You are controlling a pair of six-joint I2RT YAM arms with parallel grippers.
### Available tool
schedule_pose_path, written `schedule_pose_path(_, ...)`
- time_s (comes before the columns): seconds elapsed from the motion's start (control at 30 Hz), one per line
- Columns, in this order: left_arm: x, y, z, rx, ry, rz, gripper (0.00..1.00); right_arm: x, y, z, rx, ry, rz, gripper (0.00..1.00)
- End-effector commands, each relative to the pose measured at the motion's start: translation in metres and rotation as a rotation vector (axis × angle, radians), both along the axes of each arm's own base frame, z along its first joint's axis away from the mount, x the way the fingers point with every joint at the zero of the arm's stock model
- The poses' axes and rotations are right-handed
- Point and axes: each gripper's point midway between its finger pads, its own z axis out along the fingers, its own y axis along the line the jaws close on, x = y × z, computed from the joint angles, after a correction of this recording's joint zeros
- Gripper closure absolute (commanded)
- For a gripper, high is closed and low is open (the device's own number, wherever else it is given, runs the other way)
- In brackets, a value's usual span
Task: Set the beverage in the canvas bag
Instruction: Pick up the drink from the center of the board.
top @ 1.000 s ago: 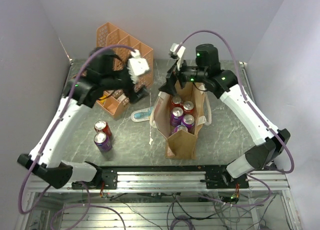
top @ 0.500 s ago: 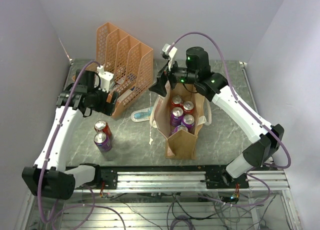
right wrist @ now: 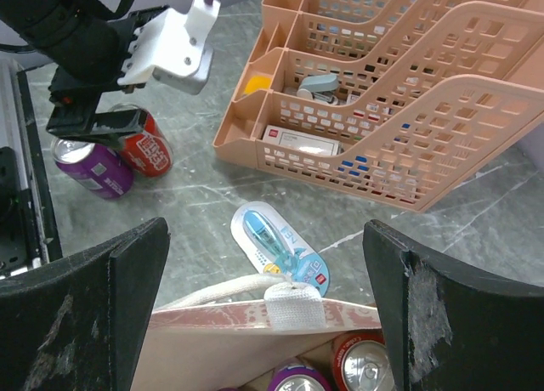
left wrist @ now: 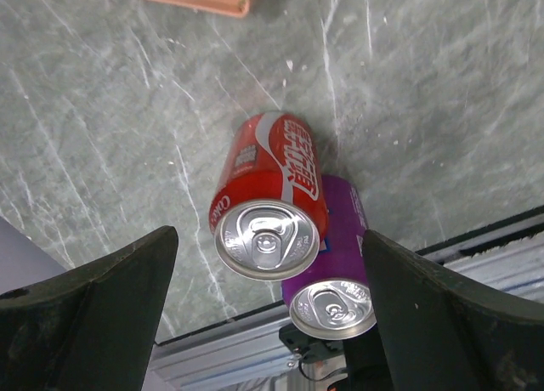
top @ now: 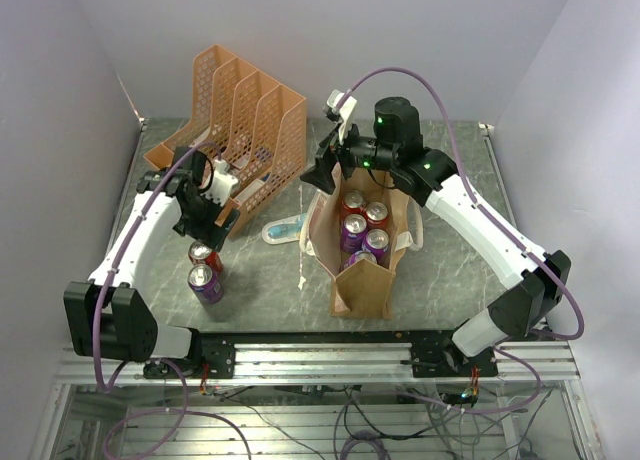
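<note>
Left claw (left wrist: 268,238) wide open above the upright red metal drink can (left wrist: 272,178), apparently lining up a grasp; right claw (right wrist: 265,231) wide, empty, over the far rim of the tan canvas tote bag (right wrist: 255,348).

Bright, even light. Soft shadows lie on the desk (top: 450,255). Shiny can tops glare. Nearby tool fingers look blurry.

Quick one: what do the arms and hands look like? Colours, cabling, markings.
The left arm and right arm both have white link shells, black joint housings and a purple cable looping alongside. Green lights glow on the right arm's joints. The left hand and right hand have broad black fingers.
</note>
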Motion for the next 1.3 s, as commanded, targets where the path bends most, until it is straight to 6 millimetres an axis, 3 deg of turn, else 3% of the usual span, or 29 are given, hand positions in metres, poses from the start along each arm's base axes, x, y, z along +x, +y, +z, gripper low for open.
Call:
schedule_pose_path(0.0, -0.017, 0.006, -0.012, 0.025, 0.069, -0.077, 0.0, 0.002, -0.002, 0.01, 0.004, -0.062, -0.006, 0.04)
schedule_pose_path(0.27, -0.012, 0.009, -0.041, 0.047, 0.118, -0.101, 0.02, 0.007, 0.001, 0.007, -0.007, -0.068, -0.001, 0.04)
schedule_pose_path(0.47, -0.01, 0.006, -0.055, 0.035, 0.153, -0.113, 0.12, 0.009, 0.0, 0.006, -0.02, -0.083, -0.006, 0.04)
schedule_pose_path(0.7, -0.013, 0.004, -0.057, 0.021, 0.158, -0.122, 0.25, 0.009, -0.002, 0.001, -0.037, -0.087, -0.007, 0.04)
schedule_pose_path(1.07, -0.023, 0.008, -0.059, 0.042, 0.159, -0.123, 0.13, 0.008, -0.003, -0.004, -0.049, -0.089, 0.0, 0.04)
schedule_pose_path(1.27, -0.023, 0.008, -0.058, 0.037, 0.152, -0.116, 0.23, 0.006, -0.004, -0.006, -0.051, -0.087, 0.006, 0.04)
